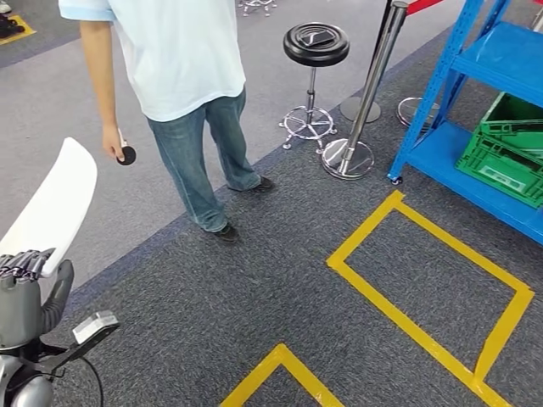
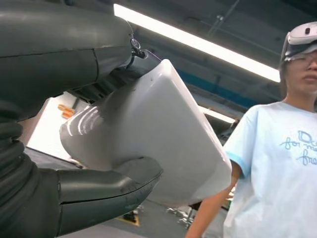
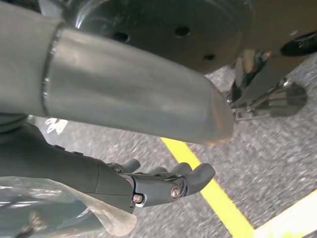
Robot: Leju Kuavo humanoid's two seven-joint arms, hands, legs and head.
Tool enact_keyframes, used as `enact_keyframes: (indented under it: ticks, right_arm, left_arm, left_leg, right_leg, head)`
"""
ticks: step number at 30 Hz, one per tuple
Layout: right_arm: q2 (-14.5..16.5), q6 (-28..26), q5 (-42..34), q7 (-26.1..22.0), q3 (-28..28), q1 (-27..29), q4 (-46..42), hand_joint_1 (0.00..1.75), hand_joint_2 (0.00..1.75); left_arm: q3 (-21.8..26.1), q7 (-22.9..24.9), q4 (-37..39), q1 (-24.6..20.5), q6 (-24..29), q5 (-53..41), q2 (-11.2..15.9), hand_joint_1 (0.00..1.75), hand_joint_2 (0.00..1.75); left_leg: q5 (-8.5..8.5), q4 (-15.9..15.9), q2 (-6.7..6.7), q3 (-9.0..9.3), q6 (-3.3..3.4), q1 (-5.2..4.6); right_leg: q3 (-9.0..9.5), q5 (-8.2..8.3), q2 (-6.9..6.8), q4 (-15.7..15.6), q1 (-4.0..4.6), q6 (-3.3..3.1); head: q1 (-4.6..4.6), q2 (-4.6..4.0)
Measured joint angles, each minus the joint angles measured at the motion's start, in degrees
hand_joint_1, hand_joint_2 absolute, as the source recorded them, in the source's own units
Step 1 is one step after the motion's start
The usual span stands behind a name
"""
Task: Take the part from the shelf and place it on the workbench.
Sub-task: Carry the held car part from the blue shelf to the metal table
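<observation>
**White part in the left hand, over the carpet**

The left hand (image 1: 22, 292) grips a white part (image 1: 53, 203), a smooth curved panel that rises tilted above the hand at the left of the head view. In the left wrist view the thick thumb (image 2: 108, 191) presses one face of the panel and the darker fingers (image 2: 67, 59) wrap the opposite side, so the part is clamped between them.

The right hand (image 3: 160, 183) hangs low over the grey carpet (image 3: 269, 148), above a strip of yellow floor tape (image 3: 209, 193). Its fingers look loosely curled with nothing in them, though the view is blurred and I cannot tell for sure how far they are bent.

A person in a pale blue shirt (image 1: 182, 51) and jeans stands just ahead on the carpet, holding a small black disc (image 1: 126, 155). At the right stands a blue shelf (image 1: 506, 59) carrying green crates (image 1: 506, 153). A black stool (image 1: 316, 47) and chrome barrier posts (image 1: 374, 80) stand beyond.
</observation>
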Motion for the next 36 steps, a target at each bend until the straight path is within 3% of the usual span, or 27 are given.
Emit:
enact_keyframes:
  ticks: [1, 2, 3, 5, 7, 8, 9, 10, 12, 14, 16, 17, 19, 21, 22, 23, 24, 26, 28, 30, 31, 32, 33, 34, 36]
  right_arm:
    - [0.1, 0.0, -0.1, 0.1, 0.0, 0.0, 0.0, 0.00, 0.00]
    - [0.1, -0.1, -0.1, 0.2, 0.0, 0.0, 0.0, 0.00, 0.00]
    - [0.2, -0.1, -0.2, 0.2, 0.0, 0.0, 0.0, 0.00, 0.00]
    - [0.3, -0.2, -0.2, 0.5, 0.1, 0.1, 0.0, 0.00, 0.00]
    - [0.4, -0.1, -0.2, 0.8, 0.1, 0.3, 0.0, 0.00, 0.00]
    - [0.5, -0.1, -0.2, 1.0, 0.1, 0.4, 0.0, 0.00, 0.00]
    - [0.5, -0.1, -0.2, 1.1, 0.1, 0.5, 0.0, 0.00, 0.00]
    - [0.5, -0.1, -0.2, 1.2, 0.1, 0.5, 0.0, 0.00, 0.00]
    - [0.6, -0.1, -0.2, 1.3, 0.1, 0.5, 0.0, 0.00, 0.00]
    - [0.6, -0.1, -0.2, 1.4, 0.1, 0.4, 0.1, 0.00, 0.00]
    - [0.7, 0.0, -0.2, 1.8, 0.3, 0.2, 0.1, 0.00, 0.00]
    - [0.7, 0.1, -0.2, 2.0, 0.4, 0.1, 0.0, 0.00, 0.00]
    - [0.8, 0.1, -0.3, 2.3, 0.5, 0.0, 0.0, 0.00, 0.00]
    - [0.9, 0.1, -0.3, 2.5, 0.6, 0.2, 0.0, 0.00, 0.00]
    - [0.9, 0.1, -0.4, 2.7, 0.6, 0.4, 0.0, 0.00, 0.00]
    - [1.0, 0.1, -0.5, 2.8, 0.6, 0.5, 0.0, 0.00, 0.00]
    - [1.0, 0.1, -0.6, 2.9, 0.6, 0.6, 0.0, 0.00, 0.00]
    - [1.0, 0.1, -0.7, 2.9, 0.6, 0.7, 0.0, 0.00, 0.00]
    - [1.1, 0.1, -0.8, 2.9, 0.6, 0.7, 0.0, 0.00, 0.00]
    - [1.1, 0.1, -0.9, 2.8, 0.6, 0.7, 0.1, 0.00, 0.00]
    - [1.1, 0.1, -1.0, 2.6, 0.6, 0.7, 0.1, 0.00, 0.00]
    - [1.2, 0.1, -1.1, 2.4, 0.6, 0.6, 0.1, 0.00, 0.00]
    - [1.3, 0.0, -1.3, 2.1, 0.6, 0.6, 0.1, 0.00, 0.00]
    - [1.4, -0.1, -1.4, 1.8, 0.6, 0.6, 0.1, 0.00, 0.00]
    - [1.5, -0.2, -1.5, 1.5, 0.6, 0.7, 0.1, 0.00, 0.00]
  left_arm:
    - [0.0, 0.2, 0.0, 0.1, 0.0, 0.0, 0.2, 1.75, 1.75]
    - [0.0, 0.4, 0.0, 0.2, 0.0, 0.1, 0.4, 1.75, 1.75]
    - [-0.1, 0.7, 0.0, 0.2, 0.0, 0.1, 0.6, 1.75, 1.75]
    - [-0.1, 1.2, 0.0, 0.1, 0.0, 0.2, 1.0, 1.75, 1.75]
    - [-0.2, 1.5, 0.0, 0.2, 0.0, 0.3, 1.2, 1.75, 1.75]
    - [-0.2, 1.6, 0.0, 0.3, 0.0, 0.3, 1.2, 1.75, 1.75]
    - [-0.2, 1.8, 0.0, 0.5, 0.0, 0.3, 1.3, 1.75, 1.75]
    - [-0.3, 1.9, 0.0, 0.6, 0.0, 0.3, 1.4, 1.75, 1.75]
    - [-0.3, 2.1, 0.0, 0.7, 0.0, 0.3, 1.6, 1.75, 1.75]
    - [-0.3, 2.2, 0.0, 0.8, 0.0, 0.3, 1.7, 1.75, 1.75]
    - [-0.1, 2.2, 0.0, 1.1, 0.0, 0.3, 1.7, 1.75, 1.75]
    - [0.1, 2.1, -0.1, 1.3, 0.0, 0.2, 1.7, 1.75, 1.75]
    - [0.5, 1.8, -0.4, 1.6, 0.0, 0.2, 1.5, 1.75, 1.75]
    - [0.9, 1.4, -0.6, 1.8, 0.0, 0.4, 1.2, 1.75, 1.75]
    - [1.0, 1.2, -0.6, 1.9, 0.0, 0.5, 0.9, 1.75, 1.75]
    - [1.0, 1.0, -0.6, 1.9, 0.0, 0.6, 0.7, 1.75, 1.75]
    - [1.0, 0.9, -0.5, 1.9, 0.0, 0.7, 0.5, 1.75, 1.75]
    - [1.0, 0.8, -0.4, 1.9, 0.0, 0.9, 0.2, 1.75, 1.75]
    - [1.0, 0.8, -0.3, 1.7, 0.0, 0.9, 0.0, 1.75, 1.75]
    - [1.0, 0.6, -0.1, 1.5, 0.0, 1.0, -0.2, 1.75, 1.75]
    - [1.0, 0.5, 0.0, 1.4, 0.0, 1.1, -0.3, 1.75, 1.75]
    - [1.0, 0.4, 0.1, 1.2, 0.0, 1.1, -0.3, 1.75, 1.75]
    - [1.0, 0.3, 0.2, 1.0, 0.0, 1.2, -0.3, 1.75, 1.75]
    - [1.0, 0.3, 0.4, 0.5, 0.0, 1.2, -0.3, 1.75, 1.75]
    - [0.9, 0.3, 0.9, -0.7, 0.0, 1.3, -0.3, 1.75, 1.75]
  left_leg:
    - [0.06, 0.0, -0.52, -0.09, -0.32, 0.15]
    - [-0.17, 0.3, -0.03, -0.25, -0.63, 0.14]
    - [-0.91, 1.5, 1.26, -0.73, -0.93, 0.09]
    - [-3.92, 6.9, 5.06, -3.23, -1.62, 0.16]
    - [-6.74, 13.8, 6.86, -6.68, -2.32, 0.67]
    - [-6.84, 15.3, 7.19, -7.49, -2.62, 0.99]
    - [-5.80, 14.5, 7.48, -7.12, -2.89, 1.31]
    - [-3.86, 11.5, 8.05, -5.56, -3.13, 1.60]
    - [-0.68, 3.8, 10.49, -1.54, -3.33, 1.72]
    - [-0.20, 0.2, 11.76, 0.27, -2.65, 1.37]
    - [-0.46, 0.0, 10.53, 0.25, -1.56, 1.03]
    - [-0.43, -0.1, 9.87, 0.27, -1.09, 1.01]
    - [-0.24, -0.3, 8.61, 0.36, -0.17, 1.07]
    - [-0.31, -0.3, 7.33, 0.38, 0.42, 0.98]
    - [-0.37, -0.3, 6.52, 0.40, 0.58, 0.85]
    - [-0.43, -0.3, 5.65, 0.45, 0.67, 0.70]
    - [-0.46, -0.3, 4.76, 0.54, 0.71, 0.57]
    - [-0.54, -0.3, 3.01, 0.84, 0.72, 0.45]
    - [-0.65, -0.2, 1.47, 0.93, 0.46, 0.48]
    - [-0.52, -0.2, 0.02, 0.60, -0.18, 0.80]
    - [-0.36, -0.3, -0.77, 0.37, -0.57, 0.97]
    - [-0.31, -0.3, -0.88, 0.24, -0.88, 1.07]
    - [-0.67, 0.3, 0.21, -0.05, -1.13, 0.99]
    - [-1.64, 1.8, 1.97, -0.78, -1.38, 0.86]
    - [-4.95, 7.8, 5.94, -3.67, -1.94, 0.82]
  right_leg:
    - [0.31, 0.14, -0.71, -0.2, -0.02, -0.13]
    - [0.62, 0.28, -1.45, -0.6, -0.07, -0.36]
    - [0.96, 0.40, -2.24, -0.9, -0.17, -0.63]
    - [1.48, 0.37, -3.88, -1.4, -0.18, -1.02]
    - [1.67, 0.09, -5.59, -1.4, -0.14, -1.10]
    - [1.79, -0.09, -6.47, -1.4, -0.16, -1.01]
    - [1.98, -0.29, -7.31, -1.4, -0.19, -0.87]
    - [2.28, -0.52, -8.11, -1.4, -0.24, -0.66]
    - [2.80, -1.14, -9.49, -1.4, -0.11, -0.02]
    - [3.04, -1.76, -10.56, -1.4, 0.17, 0.71]
    - [3.75, -2.12, -11.68, -1.7, 0.13, 1.37]
    - [3.96, -2.45, -11.46, -1.6, -0.02, 1.68]
    - [2.67, -4.49, -8.69, 1.6, -0.27, 2.00]
    - [-1.50, -8.01, -5.26, 9.5, -0.26, 1.85]
    - [-3.87, -9.23, -4.55, 13.5, -0.19, 1.71]
    - [-5.60, -9.41, -4.27, 15.9, -0.13, 1.53]
    - [-6.32, -8.40, -4.12, 16.1, -0.07, 1.30]
    - [-4.50, -3.68, -2.96, 10.0, 0.08, 0.62]
    - [-1.45, -0.14, 0.22, 2.5, 0.11, 0.03]
    - [0.05, 0.42, 1.76, -0.5, 0.18, -0.08]
    - [0.40, 0.49, 1.10, -0.8, 0.23, -0.03]
    - [0.63, 0.67, 0.32, -1.2, 0.19, -0.16]
    - [0.93, 0.83, -0.53, -1.6, 0.10, -0.33]
    - [1.25, 0.99, -1.51, -2.0, 0.02, -0.53]
    - [1.67, 0.98, -3.48, -2.5, 0.06, -0.87]
  head:
    - [0.02, 0.00]
    - [-0.04, 0.00]
    - [-0.18, 0.00]
    - [-0.42, 0.00]
    - [-0.50, 0.00]
    - [-0.51, 0.00]
    - [-0.50, 0.00]
    - [-0.50, 0.00]
    - [-0.55, 0.00]
    - [-0.54, 0.00]
    - [-0.50, 0.00]
    - [-0.45, 0.00]
    - [-0.21, 0.00]
    - [0.09, 0.00]
    - [0.15, 0.00]
    - [0.15, 0.00]
    - [0.15, 0.00]
    - [0.15, 0.00]
    - [0.13, 0.00]
    - [0.17, 0.00]
    - [0.22, 0.00]
    - [0.21, 0.00]
    - [0.15, 0.00]
    - [0.06, 0.00]
    - [-0.07, 0.00]
